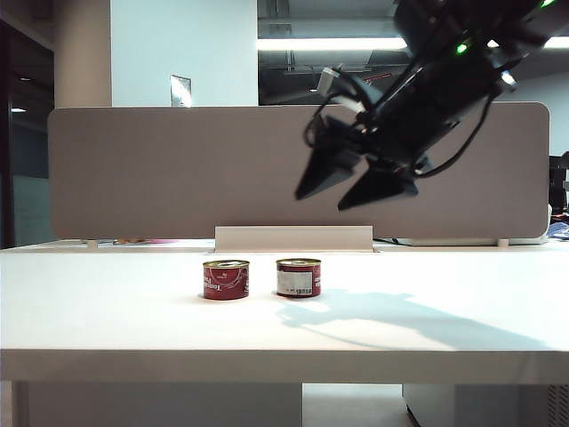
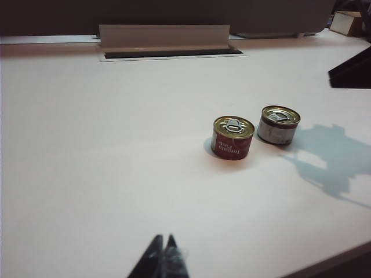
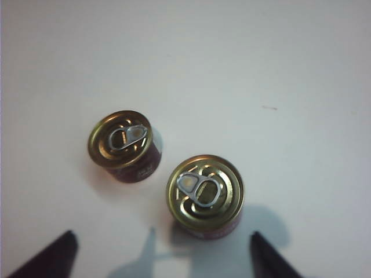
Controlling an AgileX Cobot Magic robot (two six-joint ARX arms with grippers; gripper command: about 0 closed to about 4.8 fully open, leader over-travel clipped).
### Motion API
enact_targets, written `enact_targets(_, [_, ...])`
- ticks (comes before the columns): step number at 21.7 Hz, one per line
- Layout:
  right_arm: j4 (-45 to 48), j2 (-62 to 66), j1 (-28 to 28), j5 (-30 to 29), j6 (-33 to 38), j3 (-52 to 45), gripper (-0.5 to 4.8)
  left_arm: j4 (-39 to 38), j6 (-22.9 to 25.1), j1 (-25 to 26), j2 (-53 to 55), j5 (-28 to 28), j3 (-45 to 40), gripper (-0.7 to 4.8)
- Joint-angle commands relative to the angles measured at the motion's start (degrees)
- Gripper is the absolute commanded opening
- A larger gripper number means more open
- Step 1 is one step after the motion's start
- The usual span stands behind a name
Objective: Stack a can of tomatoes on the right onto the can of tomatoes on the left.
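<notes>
Right gripper (image 1: 356,189) hangs tilted above the right can (image 1: 298,277), fingers wide, empty. Left gripper (image 2: 162,255) sits low, well short of the left can (image 1: 226,279), fingers pinched together.

The right gripper (image 1: 357,182) is matte black, with two broad fingers (image 1: 318,173) that taper to wedge-shaped points. Behind the jaws sits a blocky black housing from which black cables loop out, beside a pale connector with a short white lead. Further back along the dark arm (image 1: 471,44) glow small green indicator lights. In the right wrist view only the two dark fingertips (image 3: 49,260) show, flat and pointed. The left gripper (image 2: 164,255) shows as slim dark tips pressed together, with a faint pale scuff just behind the jaws.
</notes>
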Motion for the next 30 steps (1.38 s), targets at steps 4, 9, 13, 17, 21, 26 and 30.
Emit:
enact_targets(4, [-1.1, 4.2, 1.0, 2.4, -1.4, 3.4, 4.79, -0.2, 0.0, 0.1, 0.1, 0.2, 0.1, -0.06])
enact_targets(9, [-1.2, 7.5, 2.0, 5.8, -1.4, 3.4, 4.79, -0.1, 0.0, 0.1, 0.1, 0.2, 0.2, -0.06])
enact_targets(13, [-0.3, 10.5, 3.0, 6.6, -1.4, 3.5, 4.79, -0.1, 0.0, 0.1, 0.1, 0.2, 0.2, -0.06])
enact_targets(17, [0.7, 12.3, 3.8, 8.3, -1.4, 4.2, 4.79, -0.1, 0.0, 0.1, 0.1, 0.2, 0.2, -0.06])
enact_targets(21, [0.7, 14.5, 4.5, 10.3, -0.6, 6.9, 4.79, -0.1, 0.0, 0.1, 0.1, 0.2, 0.2, -0.06])
enact_targets(26, [0.0, 17.0, 4.5, 11.7, 3.1, 10.4, 4.79, -0.1, 0.0, 0.1, 0.1, 0.2, 0.2, -0.06])
enact_targets(30, [-0.1, 17.9, 4.5, 11.7, 3.1, 11.2, 4.79, -0.1, 0.0, 0.1, 0.1, 0.2, 0.2, -0.06])
